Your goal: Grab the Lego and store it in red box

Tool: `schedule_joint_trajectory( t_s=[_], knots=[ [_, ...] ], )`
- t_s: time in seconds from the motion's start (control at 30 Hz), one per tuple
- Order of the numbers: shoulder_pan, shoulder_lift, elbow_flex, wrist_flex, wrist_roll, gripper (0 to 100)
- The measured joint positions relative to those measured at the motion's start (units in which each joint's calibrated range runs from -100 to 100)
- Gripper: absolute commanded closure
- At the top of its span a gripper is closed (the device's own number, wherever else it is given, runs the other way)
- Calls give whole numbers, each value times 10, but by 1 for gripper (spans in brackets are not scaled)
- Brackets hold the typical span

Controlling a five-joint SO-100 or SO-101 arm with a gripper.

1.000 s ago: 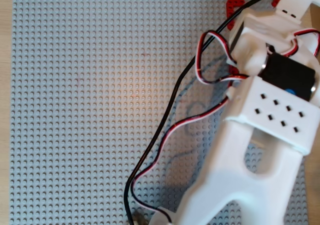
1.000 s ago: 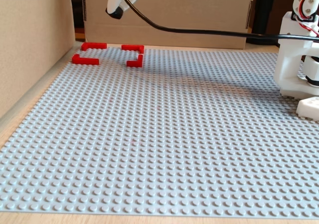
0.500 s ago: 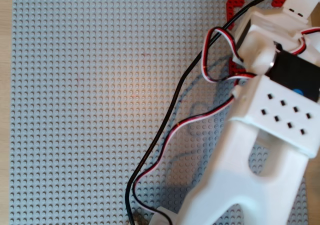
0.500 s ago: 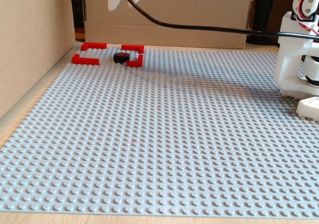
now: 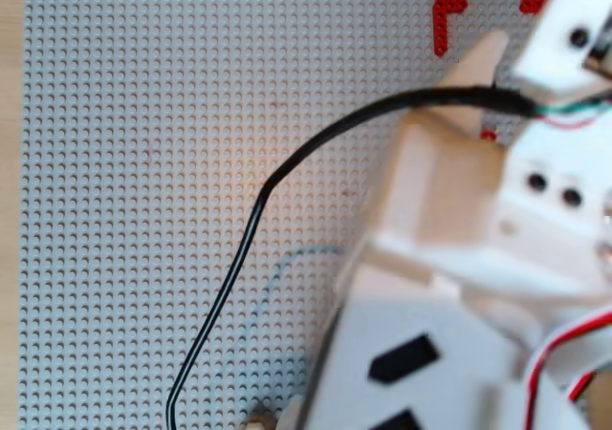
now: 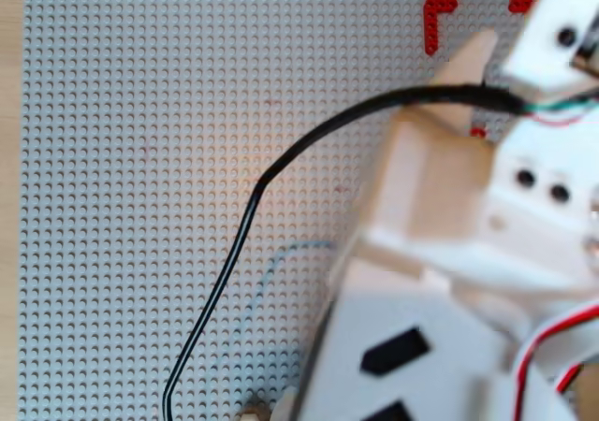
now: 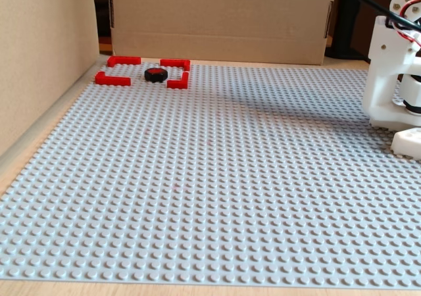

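The Lego (image 7: 156, 75), a small black piece, lies flat on the studs inside the red box (image 7: 112, 80), between its left and right corner pieces, in the fixed view. Nothing touches it there, and my gripper is out of that view. In both overhead views my white arm fills the right side and hides the Lego. Only bits of the red box (image 5: 446, 19) (image 6: 436, 19) show beside it. My gripper (image 5: 526, 31) (image 6: 515, 30) hovers over the box, its pointed finger (image 5: 486, 53) (image 6: 475, 51) held apart from the other jaw, with nothing in it.
A grey studded baseplate (image 7: 210, 177) (image 5: 143, 162) covers the table. Cardboard walls stand at the left (image 7: 39, 59) and the back (image 7: 223, 13). The arm's white base (image 7: 395, 72) sits at the right edge. A black cable (image 5: 239, 248) trails across the plate.
A second ago the gripper held the Lego above the red box. It let go, the Lego dropped inside the box, and the gripper rose out of the fixed view.
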Motion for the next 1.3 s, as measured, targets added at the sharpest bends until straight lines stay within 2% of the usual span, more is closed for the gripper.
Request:
schedule_joint_trajectory(
  t_s=[0.5, 0.73, 1.1, 1.3],
  knots=[
    [-116, -354, -13, 221, -1, 95],
    [-120, -456, -23, 290, -2, 96],
    [-120, -483, -20, 301, -2, 96],
    [-120, -483, 69, 301, -2, 96]
  ],
)
